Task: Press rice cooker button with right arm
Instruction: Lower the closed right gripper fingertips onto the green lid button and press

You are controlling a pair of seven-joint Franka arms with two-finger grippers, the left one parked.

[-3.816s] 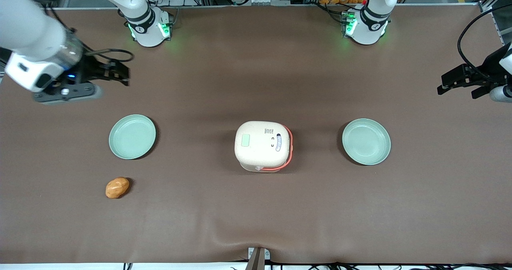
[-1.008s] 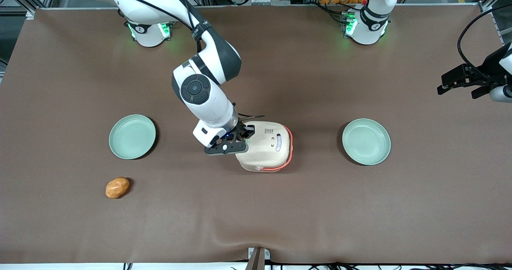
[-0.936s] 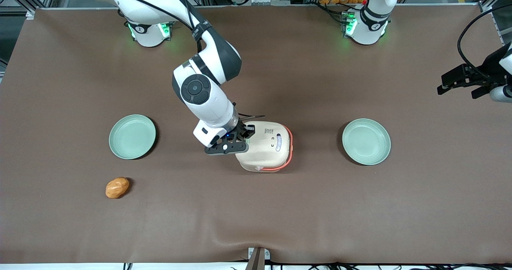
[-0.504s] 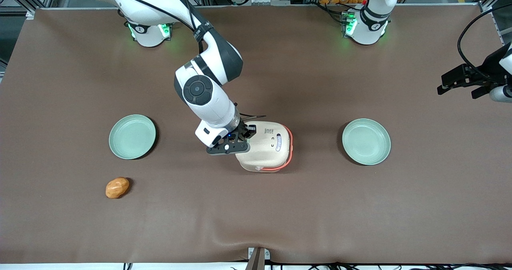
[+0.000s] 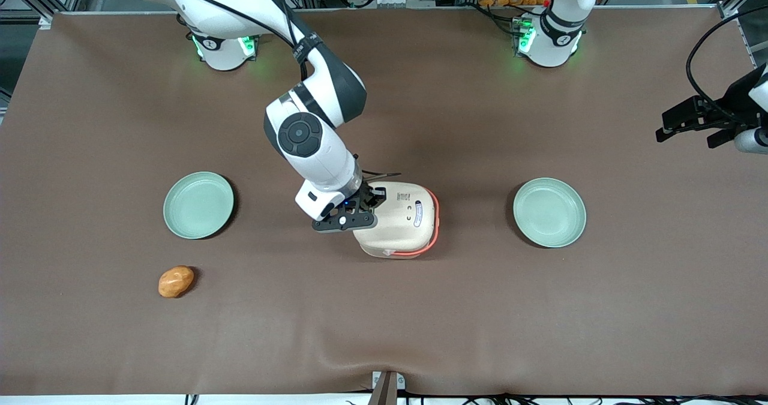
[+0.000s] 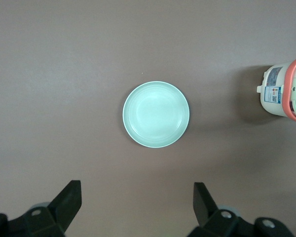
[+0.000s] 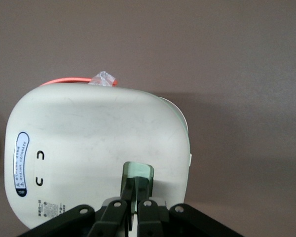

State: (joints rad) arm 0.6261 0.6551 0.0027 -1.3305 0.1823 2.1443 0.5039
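Note:
The cream rice cooker (image 5: 401, 220) stands in the middle of the brown table with its lid down and its orange-red handle round the side toward the parked arm. It also shows in the right wrist view (image 7: 93, 138) and in the left wrist view (image 6: 285, 91). The right arm reaches down to it from above. My gripper (image 5: 367, 204) is over the lid's edge toward the working arm's end. In the right wrist view my gripper (image 7: 136, 183) is shut, its fingertips together on the pale green button (image 7: 140, 171) on the lid.
One pale green plate (image 5: 198, 205) lies toward the working arm's end and another (image 5: 549, 212) toward the parked arm's end. An orange-brown lump (image 5: 176, 281) lies nearer the front camera than the first plate.
The right arm has swung in from its end of the table to the cooker. Over the last second the gripper has crept a little further onto the lid.

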